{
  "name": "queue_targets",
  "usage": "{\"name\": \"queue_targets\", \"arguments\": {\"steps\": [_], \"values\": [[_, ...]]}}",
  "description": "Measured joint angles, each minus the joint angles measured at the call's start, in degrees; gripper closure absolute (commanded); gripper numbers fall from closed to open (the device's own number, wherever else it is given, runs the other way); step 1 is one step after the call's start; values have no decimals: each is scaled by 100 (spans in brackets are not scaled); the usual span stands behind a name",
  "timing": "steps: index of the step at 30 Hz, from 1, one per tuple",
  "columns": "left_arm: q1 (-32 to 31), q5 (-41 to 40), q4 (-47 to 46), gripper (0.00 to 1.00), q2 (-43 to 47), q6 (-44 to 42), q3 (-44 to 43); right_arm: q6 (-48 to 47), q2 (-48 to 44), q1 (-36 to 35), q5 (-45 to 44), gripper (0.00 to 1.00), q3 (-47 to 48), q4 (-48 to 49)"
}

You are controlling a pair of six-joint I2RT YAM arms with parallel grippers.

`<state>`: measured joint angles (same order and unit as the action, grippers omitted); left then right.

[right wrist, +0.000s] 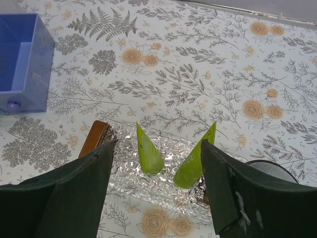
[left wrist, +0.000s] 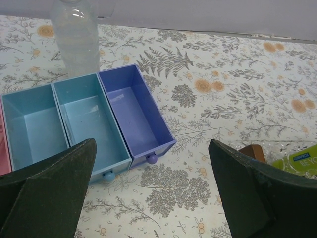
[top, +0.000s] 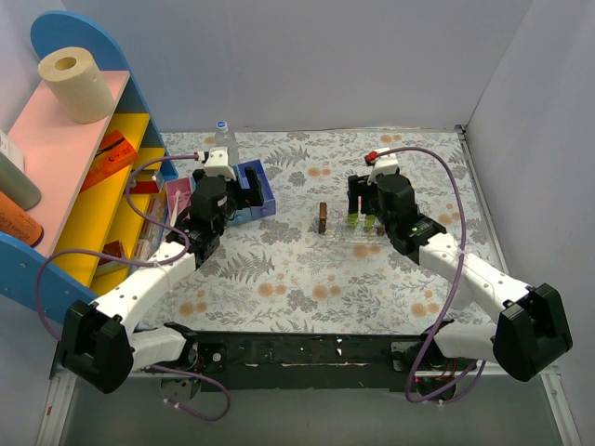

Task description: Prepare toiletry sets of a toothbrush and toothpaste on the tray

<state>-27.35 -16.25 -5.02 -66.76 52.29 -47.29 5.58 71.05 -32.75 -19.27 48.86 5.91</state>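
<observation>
Two yellow-green toothpaste tubes [right wrist: 148, 151] [right wrist: 193, 163] stand on the clear, crinkly tray [right wrist: 148, 191], flat ends pointing up. In the top view the tubes [top: 351, 220] [top: 369, 223] and the tray [top: 346, 237] sit at mid-table. My right gripper [right wrist: 156, 198] [top: 364, 209] is open and empty just above the tray, with the tubes between its fingers in view. My left gripper [left wrist: 153, 198] [top: 232, 200] is open and empty above the blue compartment box [left wrist: 99, 114]. One tube [left wrist: 297, 161] shows at the right edge of the left wrist view. I cannot make out the toothbrush.
A brown block [right wrist: 94, 139] [top: 323, 218] stands at the tray's left end. A clear bottle [left wrist: 74, 34] [top: 223, 135] stands behind the compartment box [top: 251, 190]. A blue, yellow and pink shelf [top: 84, 186] holding a paper roll fills the left side. White walls close the back and right.
</observation>
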Motion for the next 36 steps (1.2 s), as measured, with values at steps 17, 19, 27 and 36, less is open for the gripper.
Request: {"name": "queue_targets", "arguments": {"steps": [17, 19, 27, 36], "values": [[1338, -339, 42, 10, -474, -247, -4, 472, -1419, 1029, 717, 34, -289, -37], [1414, -433, 52, 14, -492, -352, -4, 444, -1663, 1217, 765, 34, -374, -125], [2133, -437, 721, 29, -693, -726, -35, 105, -2535, 1790, 876, 34, -920, -343], [2177, -562, 1843, 41, -1370, -1108, -448, -85, -2776, 1926, 1060, 34, -1207, -494]]}}
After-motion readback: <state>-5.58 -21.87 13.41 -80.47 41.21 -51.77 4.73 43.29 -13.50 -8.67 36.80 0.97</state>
